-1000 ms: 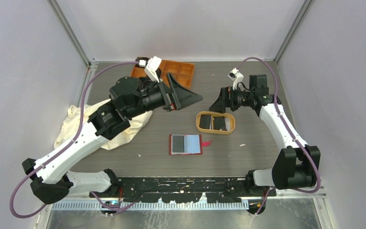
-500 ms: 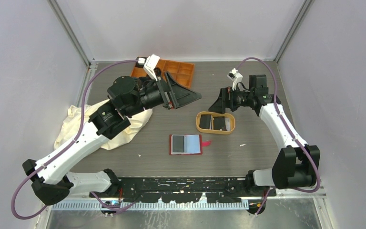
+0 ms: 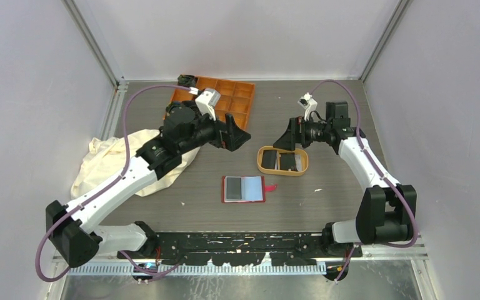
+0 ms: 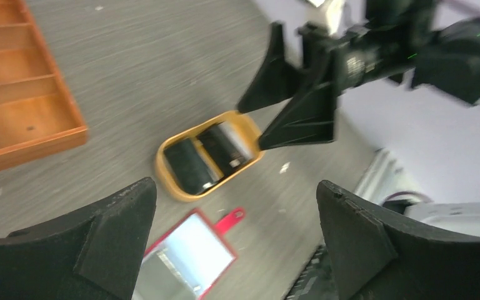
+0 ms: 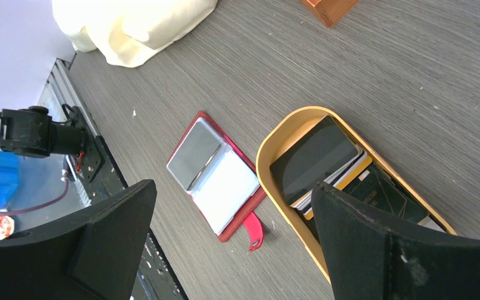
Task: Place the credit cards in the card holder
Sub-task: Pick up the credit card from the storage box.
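**Clerk:** Containers on the worktop [image 3: 325, 206]?

**Inspector:** Three. A tan oval tray [image 3: 282, 173] sits right of centre. An orange compartment box [image 3: 237, 100] sits at the far edge. The red card holder [image 3: 244, 189] lies near the middle, just in front of the tray and apart from it.

**Clerk:** Contents of the tray?

**Inspector:** The credit cards [image 5: 315, 157], in two stacks side by side. One stack has a plain black card on top, with white and yellow edges showing beneath it. The other is topped by a dark printed card [image 5: 381, 195].

**Clerk:** Condition of the card holder?

**Inspector:** It is open flat with its pockets facing up, one grey and one light blue. The snap tab [image 5: 254, 232] points to the right.

**Clerk:** The box?

**Inspector:** The compartments in the left wrist view show only their orange floor.

**Clerk:** The hands?

**Inspector:** The left hand [image 3: 236, 133] is above the worktop, between the box and the card holder. Its fingers are spread wide and grip nothing. The right hand [image 3: 285, 136] hangs over the far side of the tray, also spread wide and carrying nothing.

**Clerk:** Anything else?

**Inspector:** A cream cloth [image 3: 100, 165] is bunched under the left arm.
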